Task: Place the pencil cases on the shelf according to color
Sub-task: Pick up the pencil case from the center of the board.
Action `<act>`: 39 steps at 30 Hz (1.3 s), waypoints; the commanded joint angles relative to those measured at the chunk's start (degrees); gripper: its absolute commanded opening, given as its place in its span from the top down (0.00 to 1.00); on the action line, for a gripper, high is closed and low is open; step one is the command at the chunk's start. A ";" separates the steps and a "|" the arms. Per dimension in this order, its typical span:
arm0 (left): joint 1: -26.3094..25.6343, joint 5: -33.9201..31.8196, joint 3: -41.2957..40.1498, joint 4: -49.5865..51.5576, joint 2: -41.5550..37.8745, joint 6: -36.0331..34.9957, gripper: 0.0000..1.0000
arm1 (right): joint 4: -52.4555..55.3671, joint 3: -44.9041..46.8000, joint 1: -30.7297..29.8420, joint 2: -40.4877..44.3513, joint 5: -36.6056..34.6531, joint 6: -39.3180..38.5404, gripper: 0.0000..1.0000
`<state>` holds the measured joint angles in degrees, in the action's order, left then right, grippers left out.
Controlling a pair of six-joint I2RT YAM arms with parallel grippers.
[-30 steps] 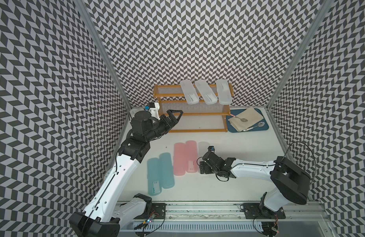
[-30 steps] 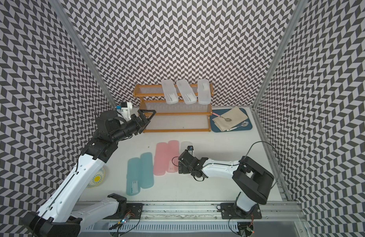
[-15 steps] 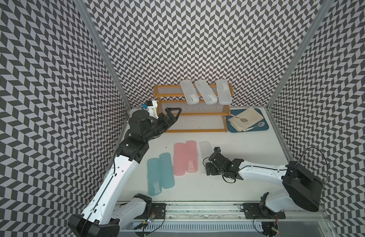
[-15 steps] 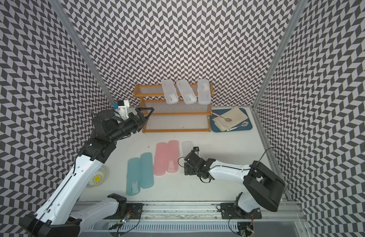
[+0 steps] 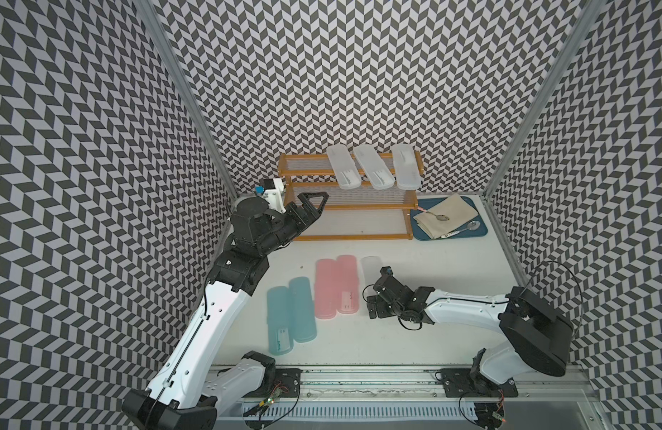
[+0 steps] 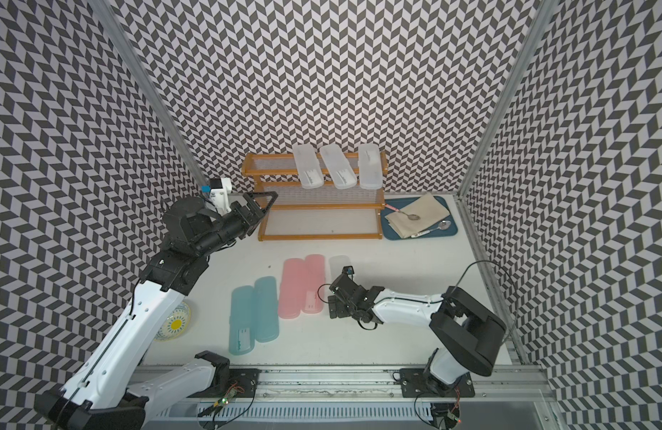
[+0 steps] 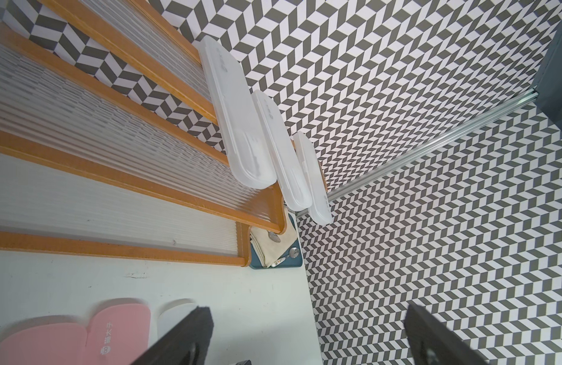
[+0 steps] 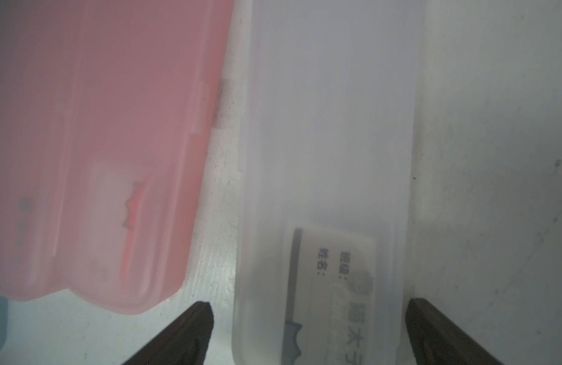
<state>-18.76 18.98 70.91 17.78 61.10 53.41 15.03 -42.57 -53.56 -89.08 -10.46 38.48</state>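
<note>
The shelf (image 5: pixel 353 236) stands at the back wall, with three white pencil cases (image 5: pixel 372 167) side by side on its top tier, seen also in the left wrist view (image 7: pixel 238 126). Two pink cases (image 5: pixel 337 286), two teal cases (image 5: pixel 290 316) and one white case (image 5: pixel 370 268) lie flat on the table. My right gripper (image 5: pixel 374 309) is open, low over the white case's near end. In the right wrist view its fingers (image 8: pixel 194 331) straddle that labelled case (image 8: pixel 330 158). My left gripper (image 5: pixel 316 204) hangs open and empty before the shelf's left end.
A blue tray (image 5: pixel 422 236) with a beige cloth and spoons sits right of the shelf. A small yellow-patterned dish (image 6: pixel 175 322) lies at the left edge under my left arm. Patterned walls close in on three sides. A rail runs along the front.
My right arm's elbow has swung out to the right, and its jaws have opened a little wider round the white case. The left gripper has risen slightly by the shelf.
</note>
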 commanded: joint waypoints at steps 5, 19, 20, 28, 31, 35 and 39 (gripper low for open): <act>0.02 -3.58 -0.55 2.30 -0.92 -5.91 0.00 | 1.76 1.32 -1.49 -2.54 -2.97 -0.03 0.00; 10.00 -6.56 -14.71 9.22 7.24 -21.90 0.00 | 2.46 0.38 -3.87 -6.93 -5.53 0.46 0.07; 10.59 -7.37 -15.13 9.33 7.80 -22.48 0.00 | 2.38 0.38 -4.01 -7.22 -5.67 0.65 0.08; 12.58 -10.76 -16.90 8.47 12.01 -25.87 0.00 | 1.66 1.67 -4.33 -4.95 -6.31 1.11 0.37; 12.78 -11.17 -17.19 8.15 12.53 -27.00 0.00 | 2.91 2.05 -4.61 -0.68 -6.68 1.35 0.39; 13.03 -12.43 -16.15 8.34 12.31 -28.26 0.00 | 5.79 0.01 -5.19 4.99 -6.58 1.15 0.37; 13.48 -14.19 -14.46 8.01 12.10 -28.63 0.00 | 9.25 -5.13 -5.98 8.12 -6.85 0.89 0.35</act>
<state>-5.89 7.01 54.24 26.96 73.80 26.39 22.96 -43.75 -58.78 -83.61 -17.43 38.92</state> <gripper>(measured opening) 0.993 0.767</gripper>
